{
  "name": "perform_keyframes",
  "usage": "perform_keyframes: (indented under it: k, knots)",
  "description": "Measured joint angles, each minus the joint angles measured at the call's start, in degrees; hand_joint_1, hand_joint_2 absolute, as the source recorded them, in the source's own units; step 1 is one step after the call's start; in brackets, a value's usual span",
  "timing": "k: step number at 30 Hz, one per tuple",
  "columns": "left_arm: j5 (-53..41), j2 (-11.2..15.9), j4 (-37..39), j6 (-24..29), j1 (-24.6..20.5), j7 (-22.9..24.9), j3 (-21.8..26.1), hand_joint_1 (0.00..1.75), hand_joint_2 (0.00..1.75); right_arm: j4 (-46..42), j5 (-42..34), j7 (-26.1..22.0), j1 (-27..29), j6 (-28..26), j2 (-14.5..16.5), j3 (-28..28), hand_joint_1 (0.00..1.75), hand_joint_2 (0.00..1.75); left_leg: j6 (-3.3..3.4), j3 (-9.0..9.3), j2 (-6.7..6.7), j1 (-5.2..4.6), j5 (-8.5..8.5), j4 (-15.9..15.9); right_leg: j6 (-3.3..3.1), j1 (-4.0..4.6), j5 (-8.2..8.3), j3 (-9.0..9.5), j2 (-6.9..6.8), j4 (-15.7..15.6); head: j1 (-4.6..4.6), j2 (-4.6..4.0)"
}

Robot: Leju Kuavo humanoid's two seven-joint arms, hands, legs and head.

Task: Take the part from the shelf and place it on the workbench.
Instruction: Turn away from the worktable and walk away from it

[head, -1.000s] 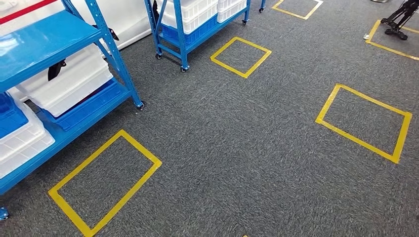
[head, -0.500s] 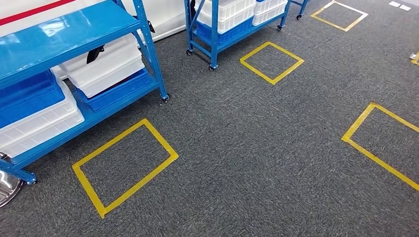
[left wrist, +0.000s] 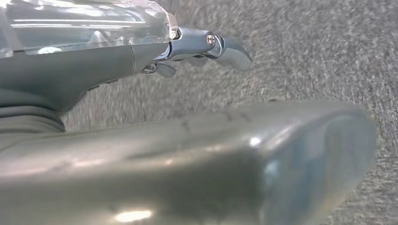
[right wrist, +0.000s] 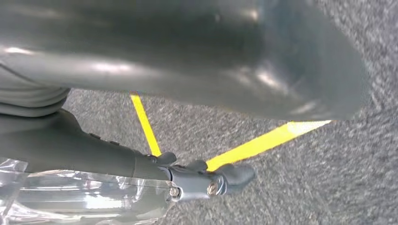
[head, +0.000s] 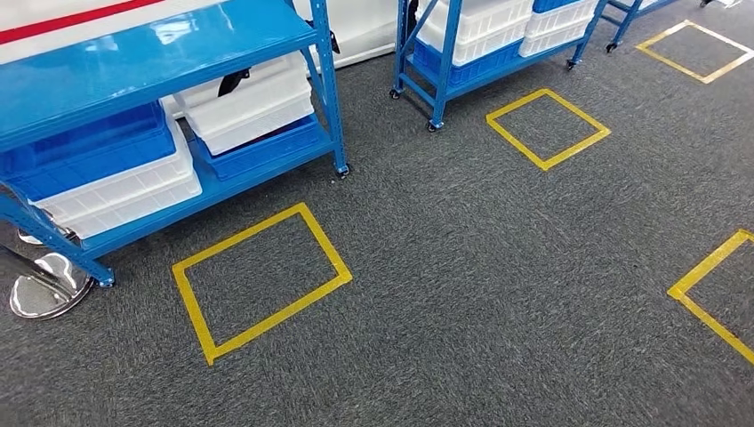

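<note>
Grey carpet [head: 498, 294] fills the floor under both hanging arms. Each wrist view shows its robot hand, the left robot hand [left wrist: 206, 70] and the right robot hand [right wrist: 206, 154], grasping nothing, fingers loosely curled and together, likely because the robot is walking toward the pickup. Yellow tape [right wrist: 263, 140] crosses beneath the right one. In the head view's upper left stands the blue shelf [head: 151, 58], loaded with white bins [head: 253, 107]. The part probably lies inside one; I cannot make it out.

Grey thumb [left wrist: 211, 159], dark screw-jointed fingers [left wrist: 220, 47], clear plastic wrap [right wrist: 70, 197].
</note>
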Motion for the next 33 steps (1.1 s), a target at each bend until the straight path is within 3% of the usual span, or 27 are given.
perform_keyframes:
  k: [1, 3, 5, 6, 7, 8, 9, 11, 12, 14, 16, 18, 20, 21, 22, 23, 24, 25, 27, 29, 31, 33]
  knots:
    - [0.0, 0.0, 0.0, 0.0, 0.1, 0.0, 0.0, 0.0, 0.0, 0.0, 0.0, 0.0, 0.0, 0.0, 0.0, 0.0, 0.0, 0.0, -0.29, -0.13, 0.12, 0.1, -0.15, 0.2, -0.4, 0.04, 0.09, 0.04, -0.57, -0.2, 0.01, 0.0]
    - [0.1, 0.0, 0.0, 0.0, 0.2, 0.1, 0.0, 0.0, 0.0, 0.0, 0.1, 0.1, 0.0, -0.1, 0.0, 0.0, 0.0, 0.0, -0.75, -1.55, 2.34, 0.15, -2.12, 3.1, -1.26, 0.04, 0.26, 0.09, -1.86, -0.5, -0.11, 0.0]
    - [0.2, 0.0, 0.0, 0.0, -0.1, 0.1, 0.0, 0.0, 0.0, 0.0, 0.1, 0.1, 0.2, -0.1, -0.1, 0.0, 0.0, 0.0, -1.02, -4.98, 5.22, 0.13, -6.06, 10.4, -1.77, 0.33, 0.21, 0.04, -3.31, -0.6, -0.22, 0.0]
    - [0.2, 0.0, 0.0, 0.0, -0.1, 0.2, 0.0, 0.0, 0.0, 0.0, 0.2, 0.1, 0.3, -0.2, -0.1, 0.0, 0.0, 0.0, -1.12, -6.77, 5.83, 0.14, -7.67, 14.2, -1.88, 0.51, 0.16, 0.0, -4.1, -0.6, -0.21, -0.01]
    - [0.2, 0.0, 0.0, 0.0, -0.1, 0.3, 0.0, 0.0, 0.0, 0.0, 0.3, 0.1, 0.3, -0.2, -0.1, -0.1, 0.0, 0.0, -1.12, -7.81, 6.05, 0.14, -8.25, 16.5, -1.96, 0.68, 0.1, 0.0, -4.84, -0.6, -0.21, -0.01]
    - [0.2, 0.0, 0.0, -0.1, 0.0, 0.3, 0.0, 0.0, 0.0, 0.0, 0.3, 0.1, 0.3, -0.3, -0.1, -0.1, 0.0, 0.0, -1.02, -7.77, 6.2, 0.13, -7.7, 16.7, -2.02, 0.83, 0.05, 0.05, -5.56, -0.6, -0.21, -0.01]
    - [0.2, 0.0, 0.0, -0.1, 0.1, 0.4, 0.0, 0.0, 0.0, 0.0, 0.4, 0.2, 0.3, -0.3, -0.1, -0.1, 0.0, 0.0, -0.8, -6.47, 6.46, 0.07, -6.11, 14.3, -2.05, 0.96, -0.02, 0.17, -6.23, -0.6, -0.21, -0.01]
    - [0.2, 0.1, 0.0, -0.1, 0.1, 0.6, 0.0, 0.0, 0.0, 0.0, 0.6, 0.2, 0.2, -0.3, -0.2, -0.1, 0.0, 0.0, 0.11, -2.01, 8.48, -0.38, -2.44, 6.0, -1.96, 1.27, -0.23, 0.55, -7.51, -0.6, -0.2, 0.0]
    - [0.2, 0.1, 0.0, -0.1, 0.0, 0.6, 0.0, 0.0, 0.0, 0.0, 0.7, 0.2, 0.2, -0.3, -0.2, -0.1, 0.0, 0.0, 0.57, -0.35, 9.5, -0.68, -1.34, 2.7, -1.77, 1.39, -0.33, 0.7, -8.03, -0.6, -0.16, 0.0]
    - [0.2, 0.2, 0.0, -0.1, -0.1, 0.7, 0.0, 0.0, 0.0, 0.0, 0.7, 0.2, 0.0, -0.3, -0.2, -0.1, 0.0, 0.0, 1.17, 0.51, 10.29, -1.16, -0.97, 0.4, -1.21, 1.46, -0.47, 0.91, -9.01, -0.6, -0.13, 0.0]
    - [0.2, 0.2, 0.0, -0.1, 0.1, 0.9, 0.0, 0.0, 0.0, 0.0, 0.7, 0.3, -0.2, -0.1, -0.4, -0.1, 0.0, 0.0, 1.58, 0.56, 9.07, -1.05, -0.48, -0.2, -0.55, 1.29, -0.6, 1.22, -9.51, -0.6, -0.14, 0.0]
    - [0.2, 0.2, 0.1, -0.2, 0.2, 1.0, 0.0, 0.0, 0.0, 0.0, 0.8, 0.3, -0.3, 0.0, -0.6, -0.1, 0.0, 0.0, 2.21, 0.94, 7.86, -0.63, 0.26, -1.0, 0.05, 1.12, -2.22, 0.59, -7.07, 1.3, -0.08, 0.0]
    - [0.2, 0.2, 0.1, -0.4, 0.0, 0.8, 0.0, 0.0, 0.0, 0.0, 0.8, 0.5, -0.1, 0.1, -0.7, -0.1, 0.0, 0.0, 2.61, 0.89, 6.61, -0.41, 0.71, -1.3, 0.45, 0.87, -5.89, -2.41, -3.67, 7.7, 0.02, 0.0]
    - [0.2, 0.2, 0.1, -0.5, -0.1, 0.7, 0.0, 0.0, 0.0, 0.0, 0.8, 0.5, 0.0, 0.1, -0.8, -0.1, 0.0, 0.0, 2.68, 0.72, 5.9, -0.41, 0.78, -1.3, 0.58, 0.76, -7.52, -4.31, -2.93, 11.5, 0.05, 0.0]
    - [0.2, 0.1, 0.1, -0.7, -0.1, 0.6, 0.1, 0.0, 0.0, 0.0, 0.8, 0.6, 0.0, 0.1, -0.8, -0.1, 0.0, 0.0, 2.67, 0.62, 5.1, -0.41, 0.79, -1.2, 0.72, 0.64, -8.22, -5.78, -2.65, 14.2, 0.07, 0.0]
    - [0.2, 0.1, 0.1, -0.8, 0.0, 0.5, 0.1, 0.0, 0.0, 0.0, 0.9, 0.6, 0.1, 0.1, -0.9, -0.1, 0.0, 0.0, 2.62, 0.56, 4.28, -0.38, 0.77, -1.0, 0.83, 0.53, -7.73, -6.36, -2.56, 15.0, 0.08, 0.0]
    - [0.2, 0.1, 0.1, -0.8, 0.0, 0.4, 0.1, 0.0, 0.0, 0.0, 0.9, 0.6, 0.1, 0.1, -1.0, -0.1, 0.0, 0.0, 2.52, 0.55, 3.45, -0.33, 0.71, -0.8, 0.89, 0.41, -6.11, -5.82, -2.47, 13.5, 0.08, 0.0]
    - [0.2, 0.1, 0.1, -0.9, 0.0, 0.4, 0.1, 0.0, 0.0, 0.0, 0.9, 0.6, 0.1, 0.1, -1.1, -0.1, 0.0, 0.0, 2.36, 0.55, 2.62, -0.28, 0.6, -0.6, 0.95, 0.23, -3.74, -4.32, -2.05, 10.0, 0.09, 0.0]
    - [0.1, 0.1, 0.1, -0.9, 0.0, 0.2, 0.1, 0.0, 0.0, 0.0, 1.1, 0.8, 0.1, 0.2, -1.3, -0.1, 0.0, 0.0, 1.79, 0.26, 1.15, -0.24, 0.33, 0.0, 0.92, -0.14, -0.46, -1.22, 0.56, 2.8, 0.08, 0.0]
    - [0.3, 0.1, 0.1, -1.0, -0.1, -0.1, 0.1, 0.0, 0.0, 0.0, 1.3, 0.6, 0.1, 0.3, -1.3, -0.1, 0.0, 0.0, 1.02, -0.24, 0.12, -0.28, 0.28, 0.3, 0.55, -0.15, 0.15, -0.32, 2.07, 0.1, 0.05, 0.0]
    - [0.9, 0.1, 0.1, -1.1, 0.0, -0.3, 0.2, 0.0, 0.0, 0.0, 1.1, 0.1, -0.1, 0.3, -1.4, -0.1, 0.0, 0.0, 0.27, -0.56, -0.45, -0.21, 0.33, 0.3, -0.2, -0.02, 0.32, -0.38, 0.94, 0.0, 0.04, 0.0]
    - [1.3, 0.1, 0.1, -1.1, 0.1, -0.3, 0.4, 0.0, 0.0, 0.0, 1.0, -0.2, -0.1, 0.2, -1.4, -0.1, 0.0, 0.0, -0.34, -1.47, 1.84, -0.21, -0.91, 2.1, -1.07, -0.06, 0.4, -0.18, -0.07, -0.4, -0.06, 0.0]
